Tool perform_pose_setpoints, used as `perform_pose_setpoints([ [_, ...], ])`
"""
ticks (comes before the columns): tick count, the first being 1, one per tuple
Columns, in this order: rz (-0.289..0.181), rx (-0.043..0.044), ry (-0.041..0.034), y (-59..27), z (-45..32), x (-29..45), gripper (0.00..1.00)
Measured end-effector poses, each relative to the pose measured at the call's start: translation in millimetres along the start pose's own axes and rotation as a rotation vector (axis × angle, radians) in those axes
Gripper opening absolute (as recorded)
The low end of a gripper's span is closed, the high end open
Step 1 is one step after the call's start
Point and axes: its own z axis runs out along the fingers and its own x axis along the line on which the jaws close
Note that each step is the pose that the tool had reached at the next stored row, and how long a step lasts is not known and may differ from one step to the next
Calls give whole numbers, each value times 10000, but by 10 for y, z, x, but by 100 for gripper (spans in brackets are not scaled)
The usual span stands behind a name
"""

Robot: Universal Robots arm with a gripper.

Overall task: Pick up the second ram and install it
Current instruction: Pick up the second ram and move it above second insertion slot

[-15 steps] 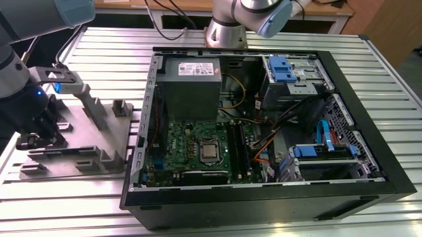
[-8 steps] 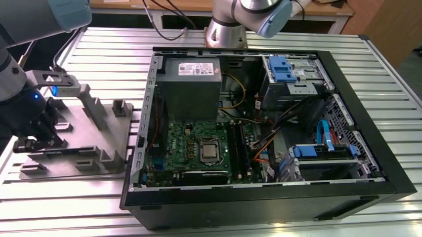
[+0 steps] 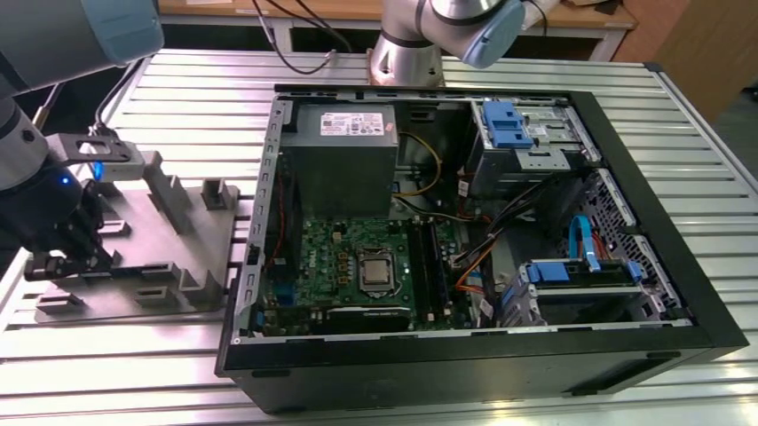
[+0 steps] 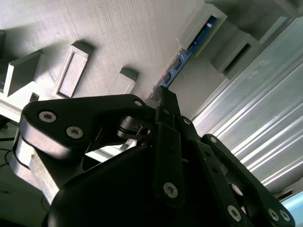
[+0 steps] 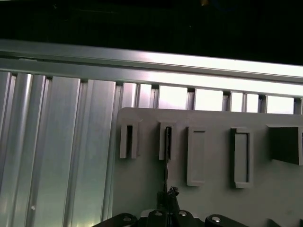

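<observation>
The second ram [image 4: 182, 59] is a thin blue-green strip seen edge-on, standing upright in the slots of the grey fixture plate [image 4: 118, 38]. In the first wrist view the ram [image 5: 167, 142] is a dark line running from a slot block to my fingertips. My gripper [image 4: 165, 94] has its black fingers drawn together on nothing, beside the ram, low over the plate. In the exterior view my gripper [image 3: 59, 262] sits at the left on the fixture plate [image 3: 177, 240], away from the computer case.
An open black computer case [image 3: 663, 266] lies to the exterior view's right of the fixture, with the green motherboard [image 3: 350, 257], a grey power supply [image 3: 343, 151] and blue drive brackets [image 3: 503, 124] inside. Raised grey blocks [image 5: 241, 158] stand on the plate. Everything rests on a ribbed aluminium table [image 3: 119, 355].
</observation>
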Motion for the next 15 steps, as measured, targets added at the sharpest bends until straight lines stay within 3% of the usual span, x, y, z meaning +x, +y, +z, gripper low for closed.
perform_pose_setpoints([
  [9, -1, -2, 16, -1, 3, 1, 11],
  [14, 0, -3, 19, 0, 3, 1, 30],
  [15, 0, -2, 19, 0, 5, 1, 30],
])
